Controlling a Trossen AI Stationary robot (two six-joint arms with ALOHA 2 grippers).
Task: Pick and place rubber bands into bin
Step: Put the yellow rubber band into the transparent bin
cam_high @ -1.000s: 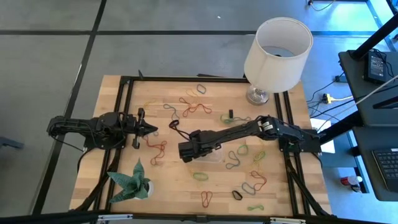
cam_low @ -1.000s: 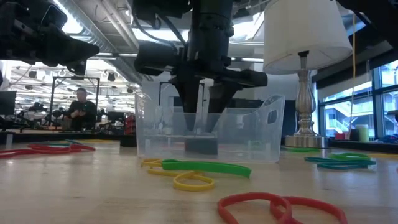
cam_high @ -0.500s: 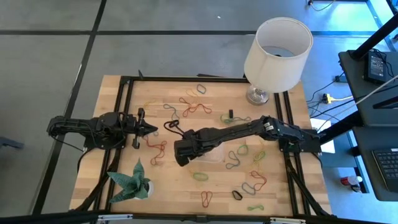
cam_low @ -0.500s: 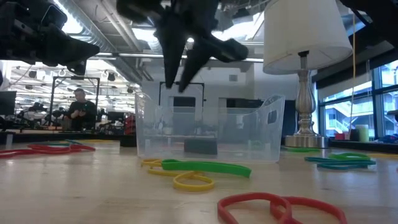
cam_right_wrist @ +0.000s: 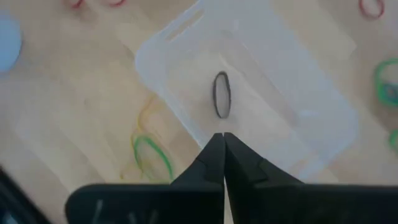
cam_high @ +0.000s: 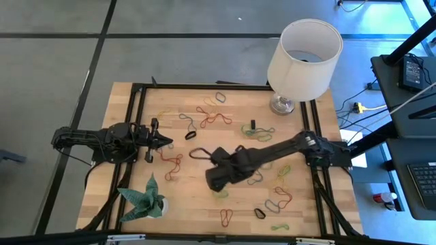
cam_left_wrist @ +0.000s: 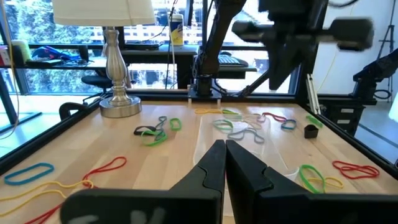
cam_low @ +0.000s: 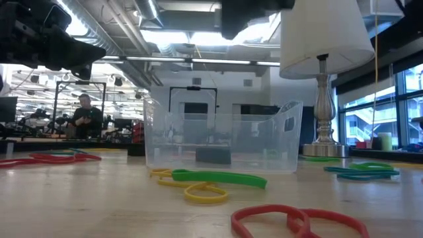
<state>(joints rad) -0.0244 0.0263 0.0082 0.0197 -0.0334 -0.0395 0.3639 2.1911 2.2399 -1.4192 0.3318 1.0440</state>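
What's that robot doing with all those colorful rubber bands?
It is tidying the rubber bands into the bin. The right gripper hangs above the bin with its fingers shut and empty, and one dark band lies inside. Many more are scattered over the table. The left gripper waits, shut, at the table's left side.

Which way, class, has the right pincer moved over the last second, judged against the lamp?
Yes. In the high view the right pincer has stayed about as far from the lamp. In the low view it has risen out of the bin.
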